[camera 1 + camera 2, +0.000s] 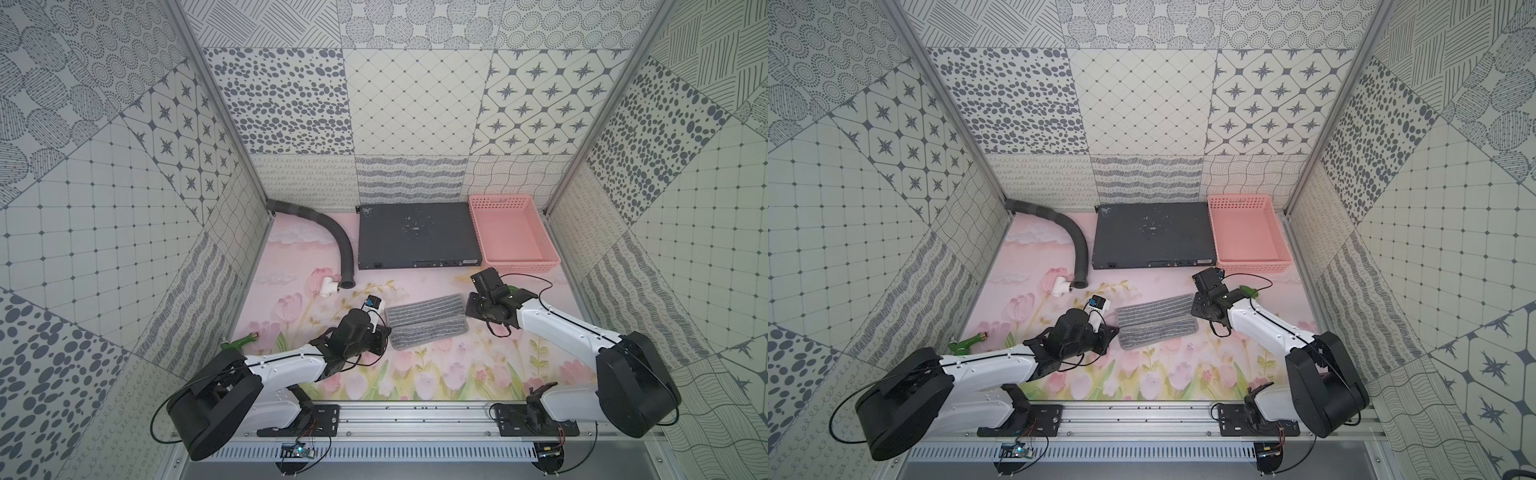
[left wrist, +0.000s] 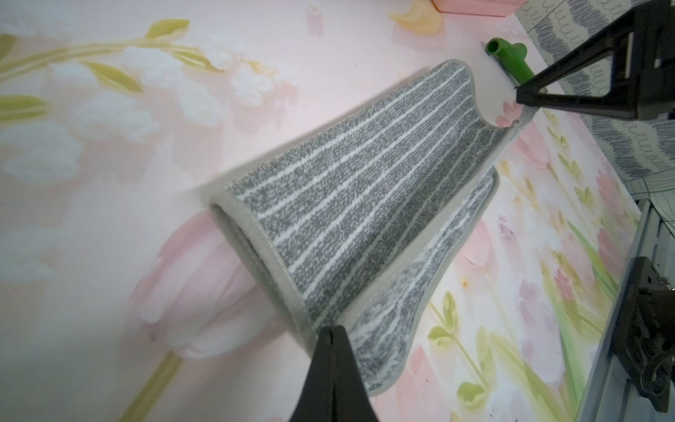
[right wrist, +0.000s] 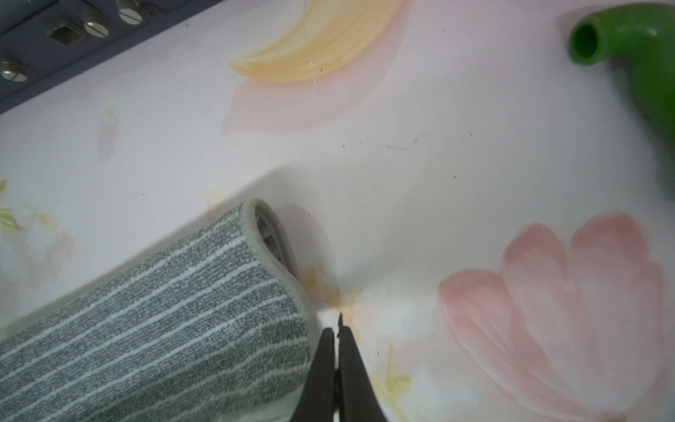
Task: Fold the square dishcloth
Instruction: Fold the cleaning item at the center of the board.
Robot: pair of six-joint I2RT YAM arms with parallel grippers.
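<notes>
The square dishcloth, grey with thin pale stripes, lies mid-table doubled over on itself. Its upper layer is stretched between both grippers above the lower layer, and the fold curls open at each end. My left gripper is shut on the cloth's left near corner. My right gripper is shut at the right corner, and the left wrist view shows that corner rising into its tip.
A pink basket stands at the back right beside a dark flat box. A grey corrugated hose and a white pipe fitting lie at the back left. One green fitting lies left; another lies beside the right arm.
</notes>
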